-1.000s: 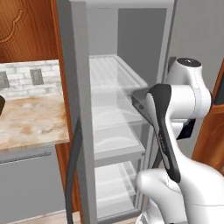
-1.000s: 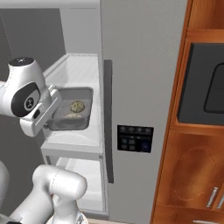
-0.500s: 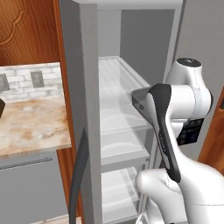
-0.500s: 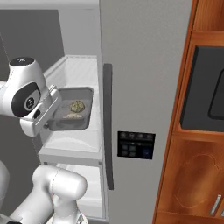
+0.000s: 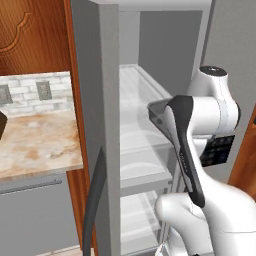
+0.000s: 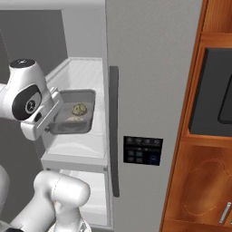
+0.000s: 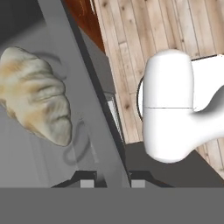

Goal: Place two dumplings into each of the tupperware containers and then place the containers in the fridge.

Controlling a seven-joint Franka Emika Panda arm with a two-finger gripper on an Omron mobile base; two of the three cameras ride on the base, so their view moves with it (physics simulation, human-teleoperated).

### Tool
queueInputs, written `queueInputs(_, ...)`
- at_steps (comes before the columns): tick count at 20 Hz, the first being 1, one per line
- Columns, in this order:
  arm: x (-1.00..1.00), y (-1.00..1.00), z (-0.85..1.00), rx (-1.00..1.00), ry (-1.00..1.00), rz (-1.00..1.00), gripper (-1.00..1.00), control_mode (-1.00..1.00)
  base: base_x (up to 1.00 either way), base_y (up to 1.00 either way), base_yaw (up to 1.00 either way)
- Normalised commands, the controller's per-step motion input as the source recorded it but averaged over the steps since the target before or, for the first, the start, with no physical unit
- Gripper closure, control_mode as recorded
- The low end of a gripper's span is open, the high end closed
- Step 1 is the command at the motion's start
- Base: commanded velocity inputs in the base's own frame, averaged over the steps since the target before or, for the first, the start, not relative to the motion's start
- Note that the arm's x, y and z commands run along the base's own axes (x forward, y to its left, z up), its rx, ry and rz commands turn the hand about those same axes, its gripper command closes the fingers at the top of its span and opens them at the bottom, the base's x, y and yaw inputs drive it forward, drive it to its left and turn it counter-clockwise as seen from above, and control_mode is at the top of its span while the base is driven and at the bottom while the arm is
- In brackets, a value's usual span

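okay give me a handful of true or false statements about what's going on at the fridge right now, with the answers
1. The gripper is clamped on the rim of the dark grey container. True.
2. The container is empty. False: two dumplings lie in it.
3. The container is over a pale shelf inside the open fridge. True.
4. The fridge's black dispenser panel is on the wooden cabinet. False: it sits on the fridge's grey door.
5. A second container already stands on that shelf. False: none is seen there.
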Motion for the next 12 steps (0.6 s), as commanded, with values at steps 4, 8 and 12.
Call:
queueInputs(4, 0.36, 0.20, 0.00, 0.00, 0.00, 0.08, 1.00, -1.00, 0.00, 0.00, 0.00)
queueInputs(8, 0.51, 0.07, 0.09, 0.03, -0.06, 0.04, 1.00, -1.00, 0.00, 0.00, 0.00)
queueInputs(12, 0.67, 0.10, 0.15, 0.02, -0.02, 0.01, 1.00, -1.00, 0.00, 0.00, 0.00)
